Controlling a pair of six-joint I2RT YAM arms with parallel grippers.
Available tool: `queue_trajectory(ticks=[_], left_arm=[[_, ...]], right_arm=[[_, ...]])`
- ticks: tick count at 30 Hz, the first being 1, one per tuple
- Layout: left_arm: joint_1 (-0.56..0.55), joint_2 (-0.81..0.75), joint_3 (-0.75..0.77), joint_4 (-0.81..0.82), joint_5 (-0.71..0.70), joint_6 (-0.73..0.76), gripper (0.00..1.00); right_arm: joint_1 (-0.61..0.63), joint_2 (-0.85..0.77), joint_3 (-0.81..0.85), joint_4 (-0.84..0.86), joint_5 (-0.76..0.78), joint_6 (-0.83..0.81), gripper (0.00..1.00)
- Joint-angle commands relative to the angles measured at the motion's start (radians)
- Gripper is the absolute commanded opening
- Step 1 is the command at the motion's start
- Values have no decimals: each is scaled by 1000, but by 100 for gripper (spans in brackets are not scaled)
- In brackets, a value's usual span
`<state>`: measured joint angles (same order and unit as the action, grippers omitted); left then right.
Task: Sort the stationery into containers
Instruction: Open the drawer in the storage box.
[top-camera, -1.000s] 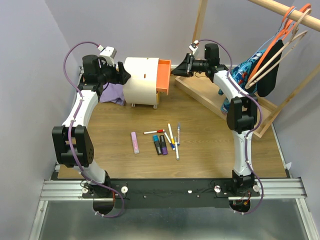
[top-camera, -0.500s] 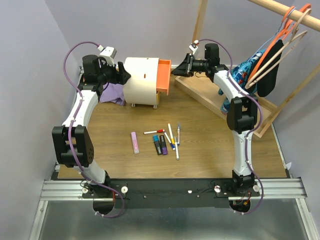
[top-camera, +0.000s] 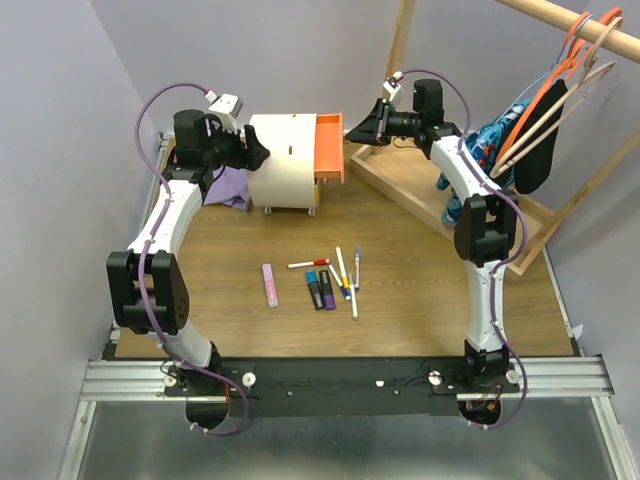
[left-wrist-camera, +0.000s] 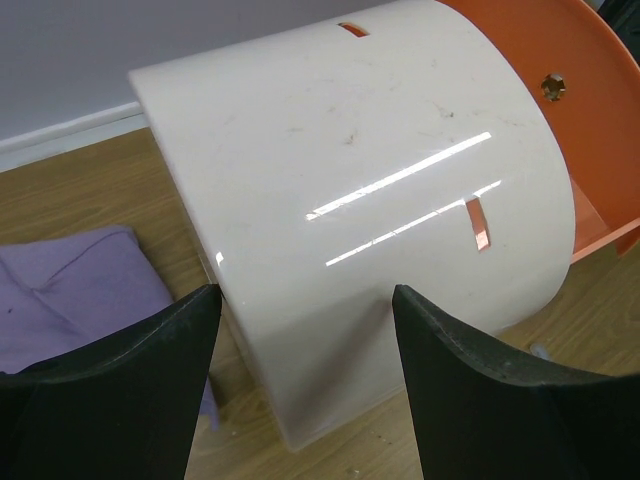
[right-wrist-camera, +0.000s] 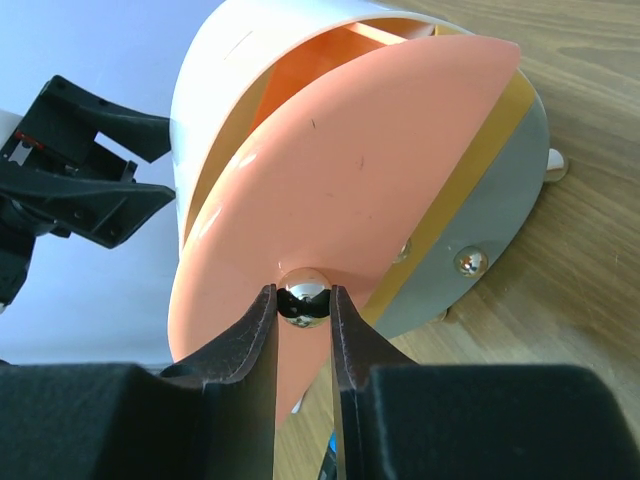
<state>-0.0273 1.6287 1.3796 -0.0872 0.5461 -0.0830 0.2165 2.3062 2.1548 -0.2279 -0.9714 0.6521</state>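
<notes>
While our right end effector (right-wrist-camera: 303, 305) pinches the silver knob (right-wrist-camera: 303, 296) of the orange drawer (top-camera: 331, 148), which juts toward frame right from the cream chest (top-camera: 282, 160) at upper centre, our left end effector (left-wrist-camera: 305, 310) stands spread-fingered about the chest's rear. At the centre of the desk (top-camera: 430, 290), white pens (top-camera: 343, 270), two markers (top-camera: 321, 291) and a pink bar (top-camera: 270, 285) lie lengthwise up-frame; one red-capped pen (top-camera: 308, 263) lies crosswise.

The cream-white round-topped chest (top-camera: 285, 160) stood at the wooden bench's (top-camera: 400, 290) eleven o'clock, its orange drawer (top-camera: 330, 148) jutting toward three; a purple cloth (top-camera: 228, 188) lay at its nine, thin white pens (top-camera: 343, 272) toward five.
</notes>
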Motion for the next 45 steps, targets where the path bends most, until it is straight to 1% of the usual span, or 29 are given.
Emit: queue_trajectory(ticks=[1,2,5,6,9,13,18,22,26,31,34,39,42,45], left_arm=[[-6,-10,-7,3,-11,6,78],[-6,-9,-5,3,-12,8,78],[-6,-7,-8,3,-11,8,78],[-6,-9,-7,3,-11,8,78],[-6,-7,-7,6,-11,8,78],[-6,-12,-10,6,-12,9,78],[-6,-15,-17,12,-9,3,78],[-6,-20,-27,20,-5,2,78],[-6,-27,-36,36,0,-8,78],[-10,-41,-42,41,5,-12,78],[-10,-58,-54,50,8,-20,78],[-11,-92,-86,64,12,-21,78],[-13,-121,-111,69,14,-18,78],[-11,-154,-137,69,17,-17,78]], right_arm=[[-12,9,10,-2,17,-13,20],[-12,4,-2,-2,17,-12,21],[-11,-4,-19,-8,23,-14,29],[-12,-4,-21,-13,23,-14,38],[-12,-8,-27,-22,25,-22,50],[-12,-16,-33,-30,26,-31,56],[-12,-39,-49,-48,20,-54,58],[-12,-88,-107,-70,14,-74,58],[-12,-149,-203,-76,11,-111,58],[-9,-217,-251,-93,25,-124,58],[-9,-264,-325,-102,23,-138,58],[-8,-317,-417,-133,-3,-180,55],[7,-343,-467,-171,-52,-245,54],[50,-356,-495,-322,-70,-457,54]])
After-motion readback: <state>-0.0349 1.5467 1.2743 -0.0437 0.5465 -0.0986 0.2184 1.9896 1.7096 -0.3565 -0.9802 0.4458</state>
